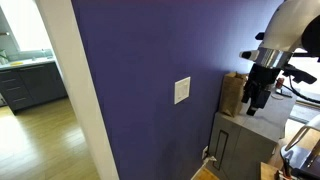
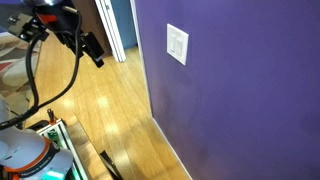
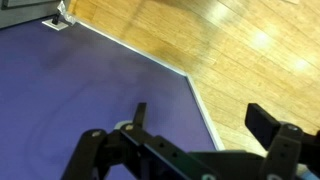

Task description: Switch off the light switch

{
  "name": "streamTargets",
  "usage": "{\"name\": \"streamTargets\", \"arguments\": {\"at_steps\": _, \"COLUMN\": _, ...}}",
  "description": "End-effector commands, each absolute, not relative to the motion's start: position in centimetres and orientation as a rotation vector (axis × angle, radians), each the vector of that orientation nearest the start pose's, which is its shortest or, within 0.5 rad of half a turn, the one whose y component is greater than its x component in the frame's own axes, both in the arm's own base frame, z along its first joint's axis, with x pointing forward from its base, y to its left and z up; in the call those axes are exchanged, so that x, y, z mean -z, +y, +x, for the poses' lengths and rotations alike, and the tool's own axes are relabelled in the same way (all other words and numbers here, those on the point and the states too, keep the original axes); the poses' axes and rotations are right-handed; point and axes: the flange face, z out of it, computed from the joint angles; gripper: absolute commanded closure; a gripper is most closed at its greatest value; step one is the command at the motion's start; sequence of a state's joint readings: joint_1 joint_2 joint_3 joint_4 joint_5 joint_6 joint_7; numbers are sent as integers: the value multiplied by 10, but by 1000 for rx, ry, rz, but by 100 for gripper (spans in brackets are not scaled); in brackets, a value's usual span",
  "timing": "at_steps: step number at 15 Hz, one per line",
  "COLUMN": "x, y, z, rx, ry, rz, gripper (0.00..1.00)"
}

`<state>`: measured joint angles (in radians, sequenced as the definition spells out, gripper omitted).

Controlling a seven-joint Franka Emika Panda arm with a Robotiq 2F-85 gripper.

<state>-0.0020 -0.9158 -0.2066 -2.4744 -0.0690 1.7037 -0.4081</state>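
The light switch (image 1: 182,90) is a small white upright plate on the dark purple wall (image 1: 140,110); it also shows in an exterior view (image 2: 177,44). My gripper (image 1: 257,100) hangs well away from the switch, and it shows dark against the wooden floor in an exterior view (image 2: 88,47). In the wrist view the gripper (image 3: 198,118) is open and empty, its two dark fingers spread over the purple wall and the floor. The switch is out of the wrist view.
A grey cabinet (image 1: 240,140) with a brown bag (image 1: 232,95) on it stands by the wall. A small white outlet (image 1: 207,153) sits low on the wall. A white door frame (image 1: 85,100) edges the wall. Wooden floor (image 2: 110,110) lies below.
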Motion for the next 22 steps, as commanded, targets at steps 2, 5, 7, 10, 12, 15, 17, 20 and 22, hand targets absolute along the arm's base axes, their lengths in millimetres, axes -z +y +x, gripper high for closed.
{"name": "streamTargets", "arguments": {"at_steps": 2, "x": -579, "y": -84, "z": 279, "rx": 238, "ry": -418, "rz": -3048, "gripper": 0}}
{"name": "streamTargets", "arguments": {"at_steps": 5, "x": -573, "y": -82, "z": 294, "rx": 249, "ry": -342, "rz": -3095, "gripper": 0}}
{"name": "streamTargets", "arguments": {"at_steps": 7, "x": -565, "y": -88, "z": 314, "rx": 318, "ry": -223, "rz": -3140, "gripper": 0}}
{"name": "streamTargets", "arguments": {"at_steps": 10, "x": -553, "y": -95, "z": 344, "rx": 435, "ry": -54, "rz": -3184, "gripper": 0}}
{"name": "streamTargets", "arguments": {"at_steps": 12, "x": -546, "y": -97, "z": 361, "rx": 499, "ry": 50, "rz": -3186, "gripper": 0}}
{"name": "streamTargets", "arguments": {"at_steps": 15, "x": -534, "y": -94, "z": 385, "rx": 588, "ry": 157, "rz": -3160, "gripper": 0}}
{"name": "streamTargets", "arguments": {"at_steps": 17, "x": -528, "y": -91, "z": 398, "rx": 647, "ry": 231, "rz": -3159, "gripper": 0}}
{"name": "streamTargets", "arguments": {"at_steps": 20, "x": -524, "y": -87, "z": 411, "rx": 751, "ry": 299, "rz": -3142, "gripper": 0}}
{"name": "streamTargets", "arguments": {"at_steps": 22, "x": -521, "y": -85, "z": 419, "rx": 809, "ry": 304, "rz": -3136, "gripper": 0}}
